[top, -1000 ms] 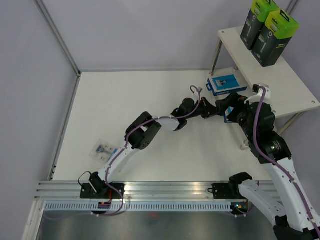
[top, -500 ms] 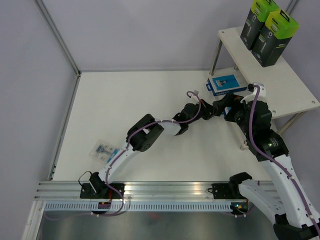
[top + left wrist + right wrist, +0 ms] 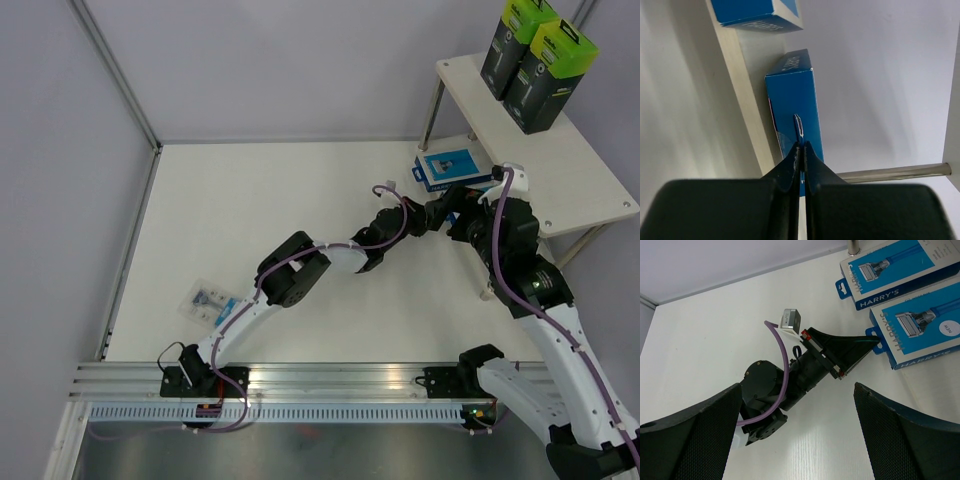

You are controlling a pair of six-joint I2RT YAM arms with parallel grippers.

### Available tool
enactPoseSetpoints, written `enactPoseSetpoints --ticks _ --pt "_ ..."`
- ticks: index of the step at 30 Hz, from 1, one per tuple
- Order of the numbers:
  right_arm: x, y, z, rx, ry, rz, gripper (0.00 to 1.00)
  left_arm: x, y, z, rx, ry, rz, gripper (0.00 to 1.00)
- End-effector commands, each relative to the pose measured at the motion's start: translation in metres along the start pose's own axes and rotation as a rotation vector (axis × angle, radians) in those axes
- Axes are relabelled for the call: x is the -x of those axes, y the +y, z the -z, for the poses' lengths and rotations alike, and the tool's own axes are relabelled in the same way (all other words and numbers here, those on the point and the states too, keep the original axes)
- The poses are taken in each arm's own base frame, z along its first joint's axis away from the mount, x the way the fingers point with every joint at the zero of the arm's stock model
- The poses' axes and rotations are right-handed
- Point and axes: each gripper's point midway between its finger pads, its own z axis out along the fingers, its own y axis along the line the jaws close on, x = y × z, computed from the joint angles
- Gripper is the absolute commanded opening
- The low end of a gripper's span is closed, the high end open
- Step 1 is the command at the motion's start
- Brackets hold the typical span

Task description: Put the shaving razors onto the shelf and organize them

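Under the wide-open right gripper (image 3: 462, 216), the left gripper (image 3: 800, 147) pinches a blue box (image 3: 792, 92) by its tab (image 3: 798, 125).

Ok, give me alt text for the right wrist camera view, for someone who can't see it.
The left gripper, shut, pinches the hang tab of the nearer blue-and-white razor box, which lies flat. A second matching box lies flat just beyond it, apart. The right gripper shows only its own dark fingers at the bottom corners, open and empty.
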Motion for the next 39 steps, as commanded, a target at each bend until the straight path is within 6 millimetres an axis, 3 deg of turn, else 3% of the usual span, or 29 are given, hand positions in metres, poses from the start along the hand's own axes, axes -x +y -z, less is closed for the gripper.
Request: enactPoseSetpoints --ticks 1,18,39 --pt "0.017 0.003 -0.001 -0.003 -0.053 0.012 0.98 0.019 -0.054 -0.009 -0.089 -0.085 0.002 0.02" --pt "0.017 0.000 -0.006 -0.025 -0.043 0.025 0.98 0.021 -0.028 -0.005 -0.028 -0.014 0.027 0.02" --pt "0.017 0.006 -0.018 -0.016 -0.024 0.012 0.98 0.029 -0.020 -0.011 -0.018 -0.016 0.037 0.02"
